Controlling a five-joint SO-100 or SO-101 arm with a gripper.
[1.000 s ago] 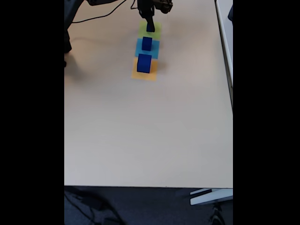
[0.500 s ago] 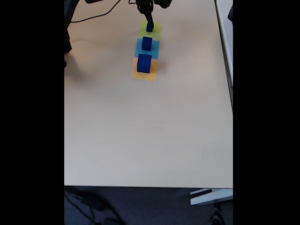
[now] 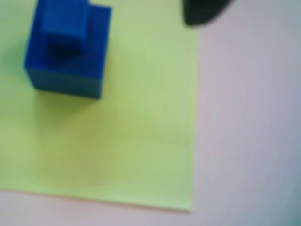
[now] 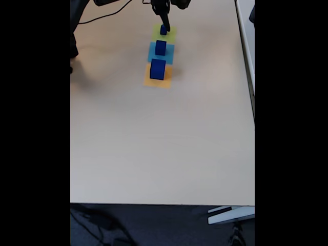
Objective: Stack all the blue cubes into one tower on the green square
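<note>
Gripper (image 4: 165, 25) hung at the far end of the surface (image 4: 154, 143) in the fixed view, a dark shape reaching down to just above the small blue cube (image 4: 163, 30). We could not tell from either view whether its jaws were parted or closed, nor whether it touched that cube. In the wrist view a dark blurred fingertip (image 3: 200, 12) showed at the top edge, over the pale surface just beside the right edge of the green square (image 3: 141, 141) and apart from the cubes.

In the wrist view we saw two blue cubes on the green square near its upper left part: a small cube (image 3: 66, 21) sat on top of a larger one (image 3: 68, 61), set toward the larger one's left side. The picture was too blurred for us to judge how squarely the two were aligned.

In the fixed view the green square (image 4: 170, 36) lay farthest from the camera in a line of three flat squares that touched or overlapped. Next came a light blue square (image 4: 152, 54) with a medium blue cube (image 4: 161, 47) standing on it. Nearest the camera lay an orange square (image 4: 166, 81) bearing the largest blue cube (image 4: 158, 69). Both of these cubes stood upright and apart from each other.

A black cable (image 4: 105, 18) crossed the far left of the surface.
</note>
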